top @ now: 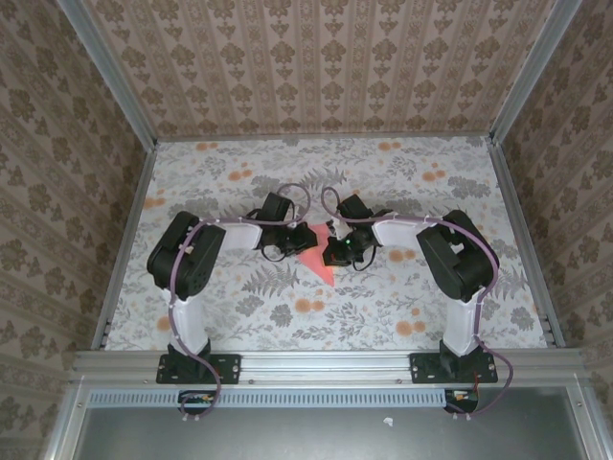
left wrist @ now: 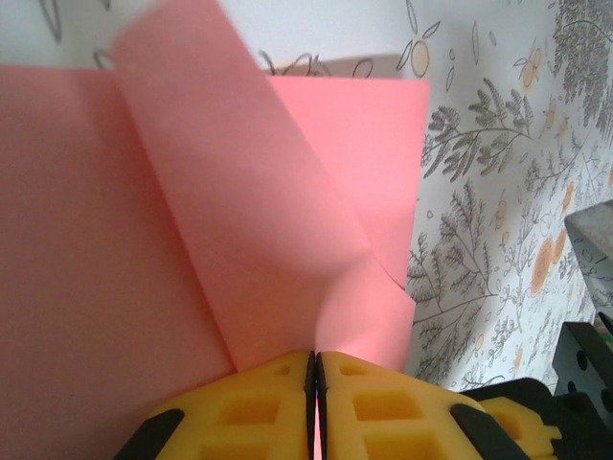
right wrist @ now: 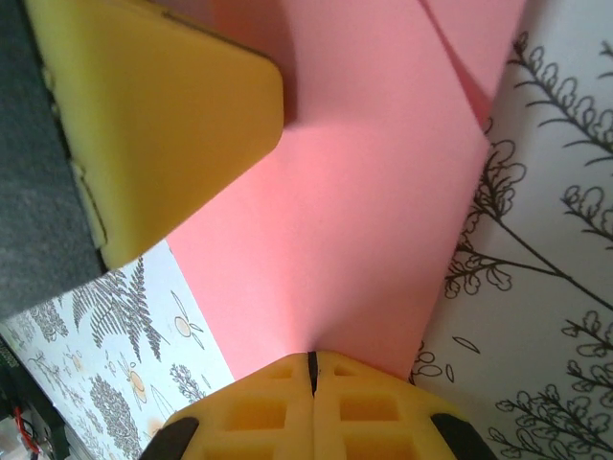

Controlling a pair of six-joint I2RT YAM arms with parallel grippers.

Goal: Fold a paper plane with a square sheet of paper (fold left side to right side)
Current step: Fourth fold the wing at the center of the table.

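The square sheet of paper point(top: 315, 253) lies at the middle of the floral surface point(top: 402, 287), between my two arms. It is salmon pink and already creased, and from above it reads as a small pointed shape with its tip toward my bases.

My left pincer point(top: 285, 241) meets the paper from the left. In the left wrist view its yellow pads point(left wrist: 259, 402) are slightly apart with a narrow slit between them, and the paper point(left wrist: 115, 249) shows in that slit, but my left pincer point(left wrist: 314, 369) is not shut tight on the sheet. From there a flap rises and leans off to the upper left, lifted clear of the flatter layers under it, with straight creases on both sides. The printed surface point(left wrist: 488, 192) shows to the right of the paper's edge.

My right pincer point(top: 337, 251) comes in from the right, close to the left one. In the right wrist view my right pincer point(right wrist: 311, 369) has its pads drawn tight, and the pink sheet point(right wrist: 383, 230) narrows down into the seam between them, so it is clamped on the paper. One of my left pincer's yellow pads point(right wrist: 163, 115) sits against the sheet at the upper left, and the leafy surface point(right wrist: 546, 307) lies on either side.
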